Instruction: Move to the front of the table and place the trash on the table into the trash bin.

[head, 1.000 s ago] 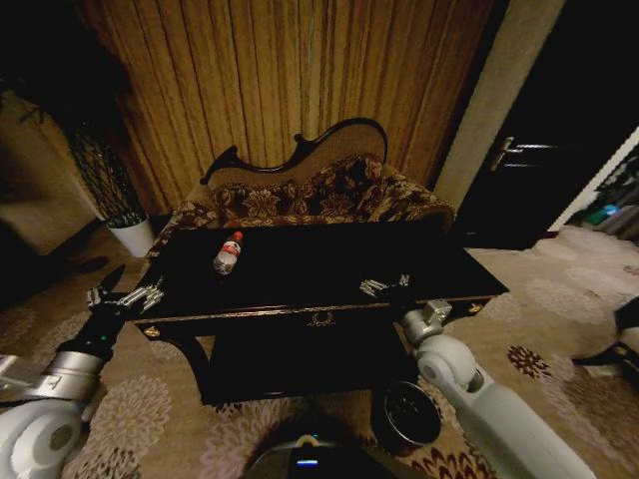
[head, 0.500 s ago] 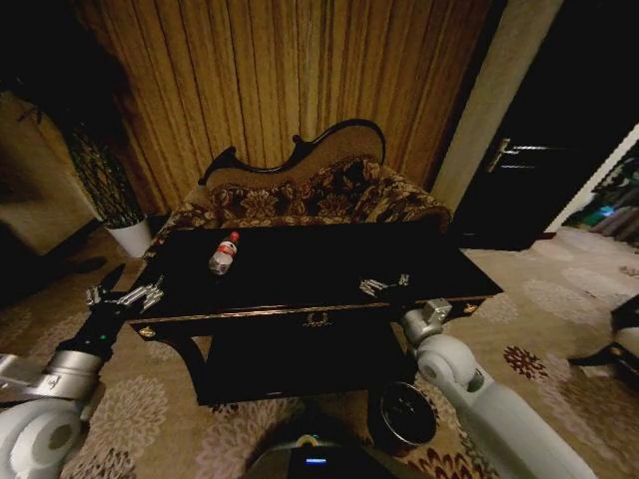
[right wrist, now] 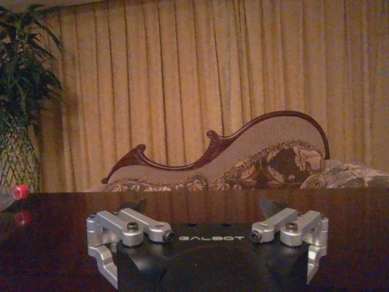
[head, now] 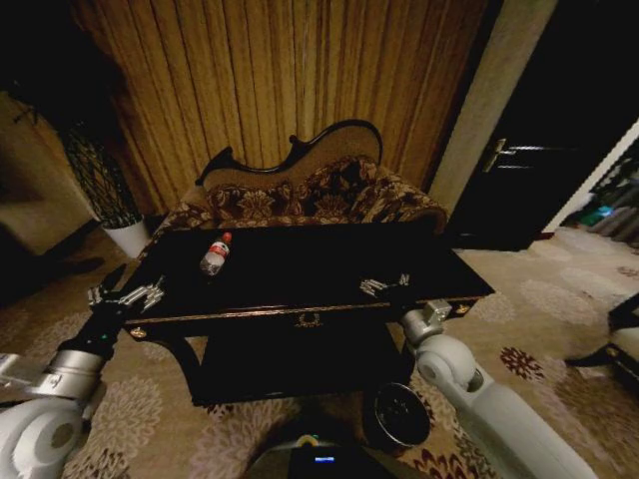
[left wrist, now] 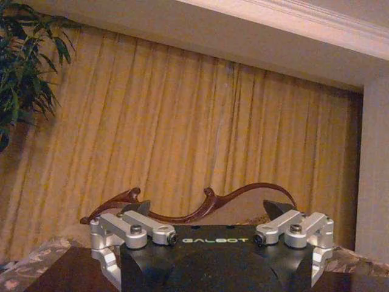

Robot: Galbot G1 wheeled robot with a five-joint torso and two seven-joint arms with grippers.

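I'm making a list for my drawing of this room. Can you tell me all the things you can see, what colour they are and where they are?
table: one, glossy black with gold trim, in the middle in front of the robot
bottle: one, clear with red cap, lying on the table's far left part
trash bin: one, dark, round, on the carpet near the table's front right
sofa: one, floral brown with dark curved frame, behind the table
curtains: gold, along the back wall
plant: one, green in a white pot, far left
door: one, dark, right of the curtains
left gripper: one, silver, open, off the table's left front corner
right gripper: one, silver, open, over the table's front right edge
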